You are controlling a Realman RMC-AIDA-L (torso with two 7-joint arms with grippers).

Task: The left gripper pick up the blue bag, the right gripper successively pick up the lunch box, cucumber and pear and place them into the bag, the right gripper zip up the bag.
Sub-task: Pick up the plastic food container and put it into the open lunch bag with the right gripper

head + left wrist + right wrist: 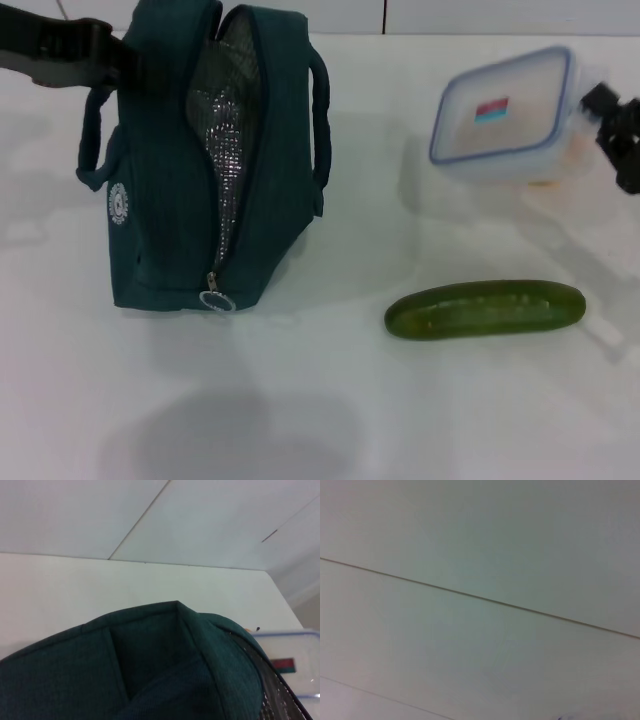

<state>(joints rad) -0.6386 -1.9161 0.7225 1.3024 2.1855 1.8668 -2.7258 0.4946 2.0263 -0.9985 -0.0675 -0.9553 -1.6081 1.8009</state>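
Left gripper point(125, 62) comes in from the far left and is clamped on the top left edge of the bag point(165, 210), just by the left handle; its fingers are buried in the fabric, so only the grip itself reads. Bag stands upright on the white table point(300, 400), hanging below and to the right of that gripper, zip open down the front, silver lining showing in the gap, zip pull point(216, 299) at the bottom of the opening. From the left wrist the bag point(150, 665) fills the lower part of the picture right under the gripper, dark teal fabric, a sliver of lining on one side.

Right gripper point(612, 125) is at the right edge of the head view, holding the box point(505, 115) by its right end; box is lifted off the table and tilted, lid facing the camera, red-and-teal sticker on the lid, its shadow on the table below. Box extends left from that gripper toward the bag, well apart from it. A corner of the box point(295, 662) also shows past the bag in the left wrist view.

Cucumber point(485, 308) lies flat on the table, below and left of the right gripper, lengthwise left to right, near the bag's lower right corner but not touching.

Something orange-yellow peeks under the box (cannot tell what). Right wrist shows only pale panels with seams
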